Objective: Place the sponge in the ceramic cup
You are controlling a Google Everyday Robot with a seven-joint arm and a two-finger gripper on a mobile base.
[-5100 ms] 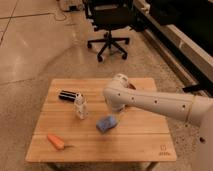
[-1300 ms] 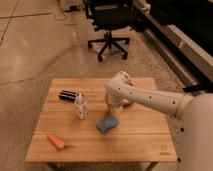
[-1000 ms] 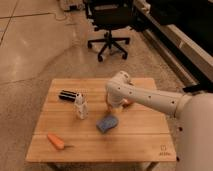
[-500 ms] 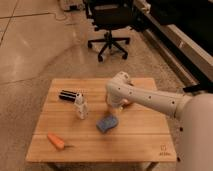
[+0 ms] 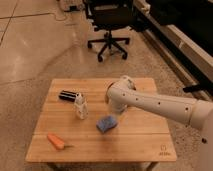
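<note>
The blue sponge (image 5: 106, 123) lies flat on the wooden table (image 5: 145, 145), near its middle. My white arm reaches in from the right, and its gripper (image 5: 116, 111) hangs just above and to the right of the sponge, close to its far edge. The bulky wrist hides most of the gripper. No ceramic cup shows; it is hidden or out of view.
A small white bottle (image 5: 81, 106) stands left of the sponge, with a black oblong object (image 5: 70, 95) lying behind it. An orange carrot (image 5: 56, 141) lies near the front left corner. A black office chair (image 5: 107, 25) stands on the floor beyond the table.
Since five seconds ago the arm's wrist has shifted slightly to the right. Over the last second it has moved visibly toward the near side. The sponge has stayed put.
</note>
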